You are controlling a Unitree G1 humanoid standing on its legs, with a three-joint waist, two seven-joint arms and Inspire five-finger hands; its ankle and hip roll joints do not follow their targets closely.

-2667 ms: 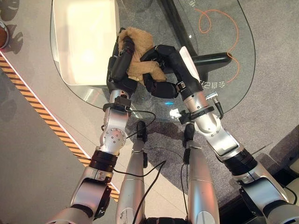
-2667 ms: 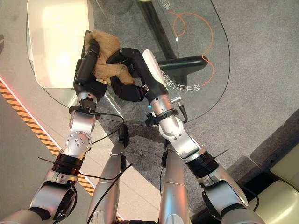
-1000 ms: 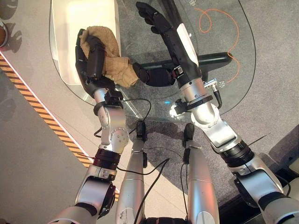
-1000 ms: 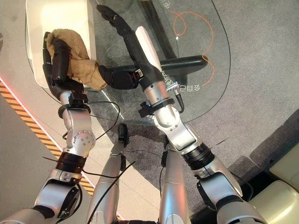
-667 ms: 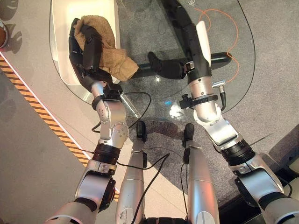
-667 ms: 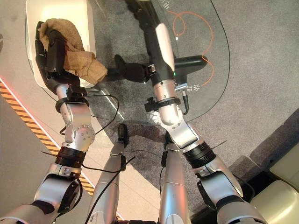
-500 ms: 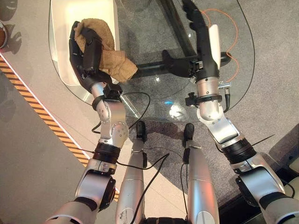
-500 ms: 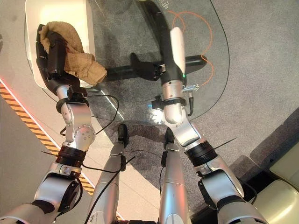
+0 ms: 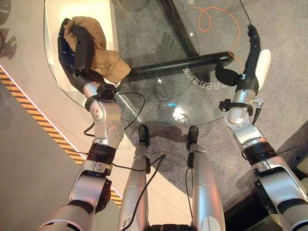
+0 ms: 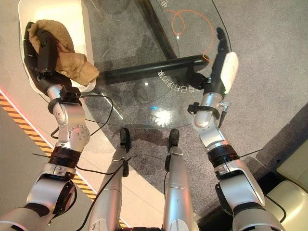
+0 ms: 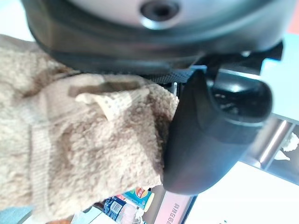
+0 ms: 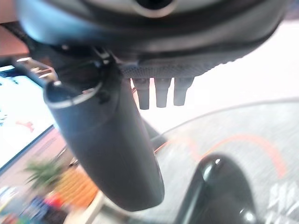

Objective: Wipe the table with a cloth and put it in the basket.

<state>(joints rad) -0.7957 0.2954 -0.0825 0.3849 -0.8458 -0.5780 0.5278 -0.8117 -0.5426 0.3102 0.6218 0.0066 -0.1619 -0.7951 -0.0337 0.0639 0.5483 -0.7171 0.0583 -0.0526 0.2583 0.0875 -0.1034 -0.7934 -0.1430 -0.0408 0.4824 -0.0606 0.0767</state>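
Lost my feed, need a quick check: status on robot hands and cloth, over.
Left robot hand shut on cloth, over white basket. Right robot hand open, holding nothing, at glass table's right edge. Nothing in the way.

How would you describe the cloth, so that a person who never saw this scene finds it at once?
Start at the round glass table and go to its left edge, where a white basket stands. The cloth hangs above it, gripped by the left hand; it is the one soft, tan, crumpled thing.

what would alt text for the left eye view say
The left robot hand grips a tan cloth above a white basket at a glass table's left edge. The right robot hand hovers open at the table's right edge.
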